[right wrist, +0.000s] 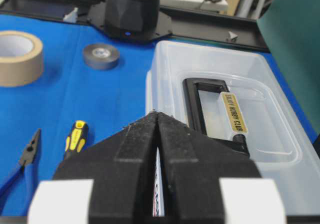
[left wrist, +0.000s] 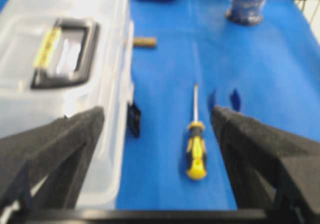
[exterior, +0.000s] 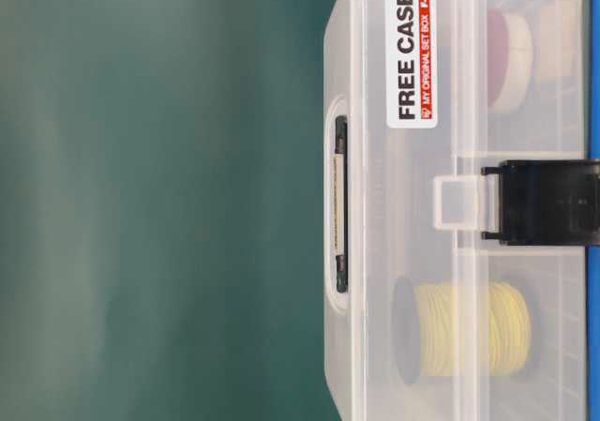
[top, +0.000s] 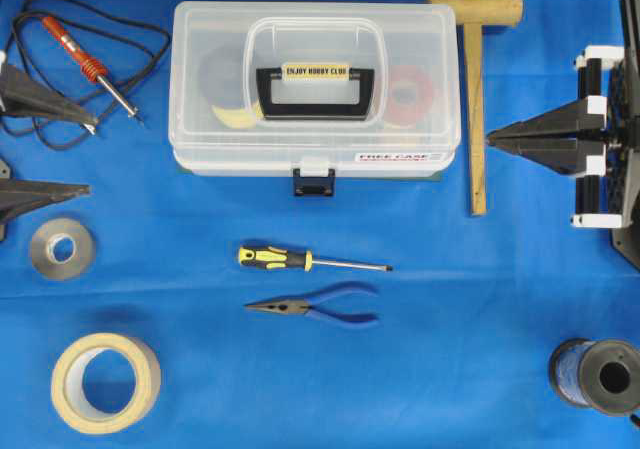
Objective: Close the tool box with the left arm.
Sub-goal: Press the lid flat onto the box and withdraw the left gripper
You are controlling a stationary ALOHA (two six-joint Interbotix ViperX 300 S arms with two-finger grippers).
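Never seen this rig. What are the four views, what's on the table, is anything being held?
It is a two-arm tabletop robot. One view looks down from overhead, one sits at table level against the box, and one camera rides on each wrist. On the blue cloth lie a clear plastic tool box with its lid down, a soldering iron, wooden mallet, screwdriver, pliers, tape rolls and a wire spool. The left pincer is open, the right pincer shut. Neither holds anything.
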